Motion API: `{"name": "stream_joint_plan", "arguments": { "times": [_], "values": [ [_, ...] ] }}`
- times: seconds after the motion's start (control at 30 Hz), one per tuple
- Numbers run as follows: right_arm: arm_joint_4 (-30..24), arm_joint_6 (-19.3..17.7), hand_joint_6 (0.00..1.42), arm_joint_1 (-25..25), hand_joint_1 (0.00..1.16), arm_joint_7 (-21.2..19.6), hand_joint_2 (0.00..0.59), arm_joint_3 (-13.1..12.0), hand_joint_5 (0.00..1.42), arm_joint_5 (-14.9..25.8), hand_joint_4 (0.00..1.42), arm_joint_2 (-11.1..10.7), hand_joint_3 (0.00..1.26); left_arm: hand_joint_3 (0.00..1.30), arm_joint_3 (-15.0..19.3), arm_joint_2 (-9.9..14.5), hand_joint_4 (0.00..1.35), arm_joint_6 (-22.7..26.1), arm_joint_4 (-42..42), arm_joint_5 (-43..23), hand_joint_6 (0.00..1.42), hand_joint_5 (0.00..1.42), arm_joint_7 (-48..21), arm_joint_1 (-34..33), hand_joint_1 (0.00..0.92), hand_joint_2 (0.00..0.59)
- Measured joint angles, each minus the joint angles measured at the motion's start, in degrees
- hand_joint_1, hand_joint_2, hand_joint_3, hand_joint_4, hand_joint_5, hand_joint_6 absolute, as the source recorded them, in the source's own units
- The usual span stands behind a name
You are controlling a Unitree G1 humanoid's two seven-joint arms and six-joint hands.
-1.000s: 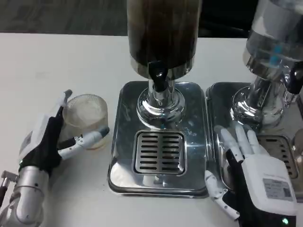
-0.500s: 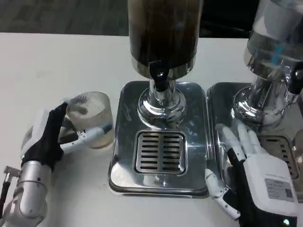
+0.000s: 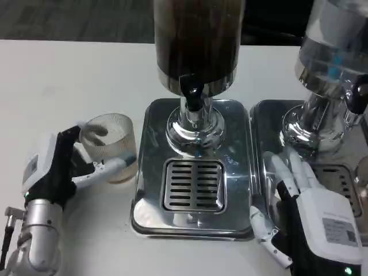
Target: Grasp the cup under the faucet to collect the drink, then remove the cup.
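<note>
Nearest the camera, the right hand (image 3: 310, 221) lies flat, holding nothing, its fingers (image 3: 293, 172) spread over the front left corner of the right-hand steel drip tray (image 3: 265, 123). At the lower left, the left hand (image 3: 54, 169) grips the clear ribbed cup (image 3: 109, 146), one finger along its front wall and another hooked at the rim on its far left side. The cup stands on the white desk (image 3: 69, 75), just beside the left edge of the middle drip tray (image 3: 152, 190), not under the faucet. That tray carries a slotted grate (image 3: 194, 185) in front. Behind the grate rises the chrome base (image 3: 194, 131) of the dark drink dispenser (image 3: 198, 40), its black faucet (image 3: 191, 90) hanging above the tray. Farther right stands a clear dispenser (image 3: 333, 46) on its own chrome foot
</note>
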Motion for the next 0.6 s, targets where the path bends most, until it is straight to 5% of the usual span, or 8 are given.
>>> {"name": "stream_joint_plan", "arguments": {
  "times": [0.6],
  "values": [
    [0.0, 0.0, 0.26, -0.3, 0.14, 0.0, 0.506, 0.0, 0.07, 0.0, 0.00, -0.1, 0.11, 0.84, -0.1, 0.7, 0.97, -3.2, -3.8, 2.3, 1.33, 1.18, 4.4, 0.7, 0.588, 0.000]
  ]
}}
